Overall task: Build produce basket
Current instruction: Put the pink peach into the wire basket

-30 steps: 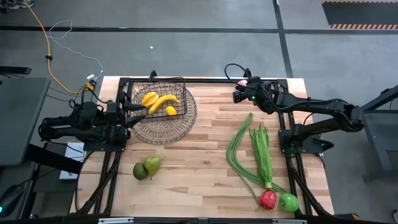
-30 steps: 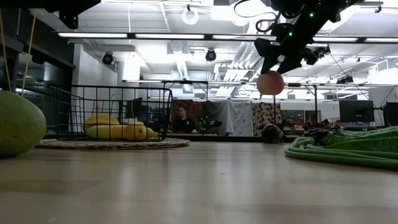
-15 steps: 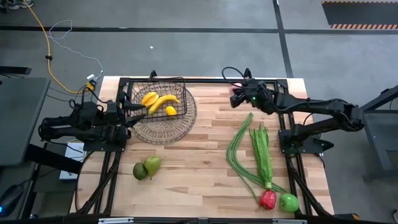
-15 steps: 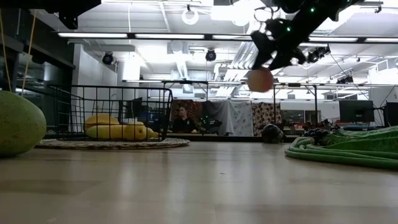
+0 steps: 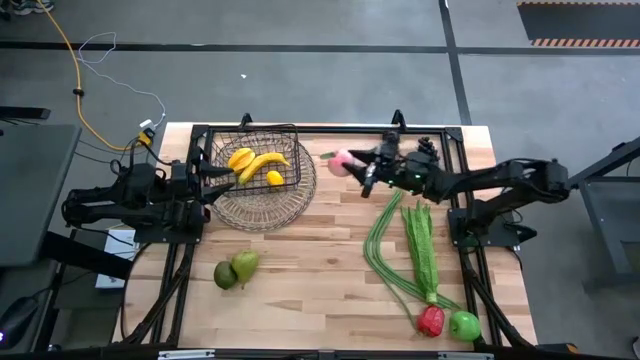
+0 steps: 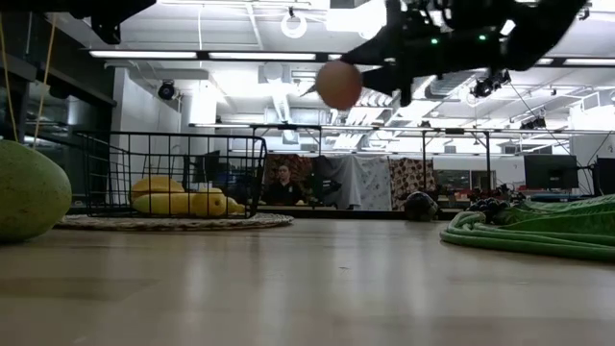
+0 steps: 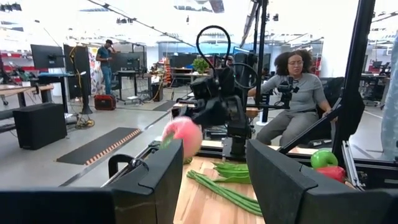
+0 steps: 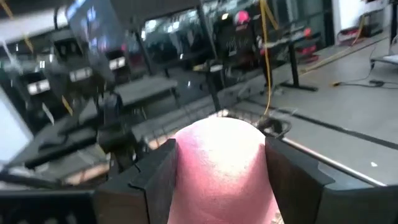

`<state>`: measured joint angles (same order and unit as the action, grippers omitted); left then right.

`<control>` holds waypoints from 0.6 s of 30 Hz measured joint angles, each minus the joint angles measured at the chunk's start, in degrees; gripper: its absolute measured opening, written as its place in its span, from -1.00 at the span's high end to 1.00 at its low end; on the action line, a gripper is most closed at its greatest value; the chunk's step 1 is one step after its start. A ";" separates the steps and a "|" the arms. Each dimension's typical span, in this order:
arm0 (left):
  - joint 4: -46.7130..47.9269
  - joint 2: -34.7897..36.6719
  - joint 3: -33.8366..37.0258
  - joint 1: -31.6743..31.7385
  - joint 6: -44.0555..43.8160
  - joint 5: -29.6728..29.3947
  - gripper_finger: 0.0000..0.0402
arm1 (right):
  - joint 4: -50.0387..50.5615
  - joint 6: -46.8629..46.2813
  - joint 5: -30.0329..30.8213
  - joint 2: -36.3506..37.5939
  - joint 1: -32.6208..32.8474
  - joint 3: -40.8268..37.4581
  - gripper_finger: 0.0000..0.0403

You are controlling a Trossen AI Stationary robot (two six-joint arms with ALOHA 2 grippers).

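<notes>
The wire basket (image 5: 257,163) stands on a round woven mat at the table's far left, with a banana (image 5: 262,162), a lemon (image 5: 274,178) and another yellow fruit in it. My right gripper (image 5: 354,166) is shut on a pink peach (image 5: 343,162) in the air to the right of the basket; the peach also shows in the low view (image 6: 338,85) and the right wrist view (image 8: 221,162). My left gripper (image 5: 224,172) stands open and level at the basket's left rim. Whether it touches the wire, I cannot tell. My right gripper pinches the peach between its two fingers, one on each of two opposite sides (image 8: 181,163). The fingers lie level and come from the table's right, pointing toward the basket. The peach sticks out past the fingertips (image 6: 377,75) and hangs well clear of the table.
An avocado and a green pear (image 5: 236,269) lie near the front left. Long green beans (image 5: 384,232) and leafy greens (image 5: 421,243) stretch down the right half, ending at a red pepper (image 5: 431,320) and a green apple (image 5: 464,325). Bare wood lies in the table's middle. A person sits beyond the table's right side.
My right gripper has swung toward the table's left, toward the basket, and has tipped from pointing down to level. It has kept its hold on the peach, which now stands higher above the table and nearer the basket.
</notes>
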<state>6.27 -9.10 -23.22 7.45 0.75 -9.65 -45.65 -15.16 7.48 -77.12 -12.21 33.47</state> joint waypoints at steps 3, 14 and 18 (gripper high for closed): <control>-0.23 0.02 0.00 0.00 0.31 0.00 0.17 | 1.67 2.13 -2.68 -4.43 0.61 4.99 -0.02; 0.32 0.02 0.00 0.00 0.36 0.05 0.17 | 6.06 7.31 -10.48 -15.52 0.75 21.56 -0.02; 0.33 0.02 0.00 -0.01 0.36 0.05 0.17 | 6.15 8.11 -12.60 -19.99 0.75 26.81 -0.02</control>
<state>6.60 -9.08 -23.22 7.44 1.11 -9.61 -39.51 -7.05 -5.12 -97.11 -11.46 60.28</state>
